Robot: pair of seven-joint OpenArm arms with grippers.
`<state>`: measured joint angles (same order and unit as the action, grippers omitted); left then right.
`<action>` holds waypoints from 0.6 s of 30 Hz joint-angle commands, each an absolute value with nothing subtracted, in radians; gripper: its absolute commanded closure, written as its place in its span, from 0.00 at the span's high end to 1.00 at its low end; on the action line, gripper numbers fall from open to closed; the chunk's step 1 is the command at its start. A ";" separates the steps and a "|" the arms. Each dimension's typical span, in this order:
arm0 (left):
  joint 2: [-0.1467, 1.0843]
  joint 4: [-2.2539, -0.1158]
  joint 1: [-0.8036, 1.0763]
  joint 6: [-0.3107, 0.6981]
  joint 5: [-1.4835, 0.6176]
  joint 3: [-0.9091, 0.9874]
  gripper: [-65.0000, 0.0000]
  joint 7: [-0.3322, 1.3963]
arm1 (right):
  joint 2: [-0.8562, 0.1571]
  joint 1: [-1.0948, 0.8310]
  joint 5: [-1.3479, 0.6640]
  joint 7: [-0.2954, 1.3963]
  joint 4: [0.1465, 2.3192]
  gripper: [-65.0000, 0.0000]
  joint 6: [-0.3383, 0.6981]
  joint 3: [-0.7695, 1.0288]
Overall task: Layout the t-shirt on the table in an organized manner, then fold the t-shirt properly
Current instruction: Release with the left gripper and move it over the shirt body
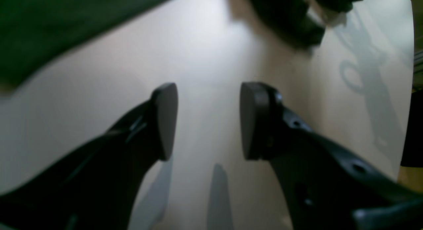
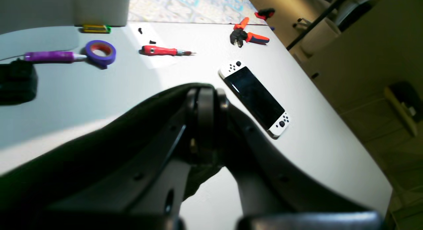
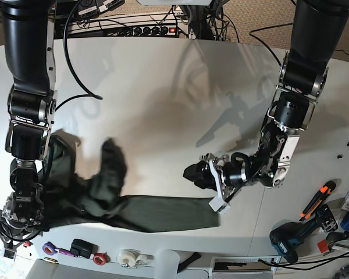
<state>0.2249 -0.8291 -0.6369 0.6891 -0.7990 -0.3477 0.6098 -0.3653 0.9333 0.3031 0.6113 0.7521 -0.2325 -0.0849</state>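
The dark green t-shirt (image 3: 145,212) lies in a crumpled band along the near side of the white table (image 3: 163,87), bunched high at its left end. My right gripper (image 2: 205,121) is shut, with a scrap of dark cloth (image 2: 198,178) hanging below its pads; in the base view it (image 3: 23,203) sits at the shirt's bunched left end. My left gripper (image 1: 208,121) stands open over bare table with nothing between its pads. In the base view it (image 3: 199,174) hovers just above the shirt's right end. The shirt's edge (image 1: 49,21) fills the upper left of the left wrist view.
Beyond the right gripper lie a game console (image 2: 254,97), a red screwdriver (image 2: 162,51), purple tape (image 2: 100,51) and orange pliers (image 2: 248,35). A power drill (image 3: 291,241) and tape rolls (image 3: 128,257) sit along the near edge. Cables (image 3: 139,29) run along the far edge.
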 commanded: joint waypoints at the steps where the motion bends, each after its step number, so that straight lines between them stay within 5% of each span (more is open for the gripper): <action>1: 0.221 -0.850 -0.665 0.698 -0.823 -0.342 0.48 0.583 | -0.370 0.974 0.307 0.595 0.773 0.00 -0.210 -0.083; 10: 0.101 -0.851 -0.609 0.698 -0.803 -0.342 0.48 0.572 | -0.315 0.958 0.266 0.588 0.773 0.00 -0.104 -0.083; 14: 0.011 -0.851 -0.595 0.698 -0.603 -0.343 0.48 0.439 | -0.302 0.958 0.266 0.587 0.773 0.00 -0.104 -0.083; 18: -0.068 -0.851 -0.596 0.575 -0.440 -0.345 0.53 0.384 | -0.302 0.958 0.266 0.593 0.773 0.00 -0.104 -0.083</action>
<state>-0.0628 -0.8349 -0.5621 0.5560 -0.4221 -0.3481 0.4091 -0.2935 0.9119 0.2569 0.6170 0.7525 -0.0929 -0.0853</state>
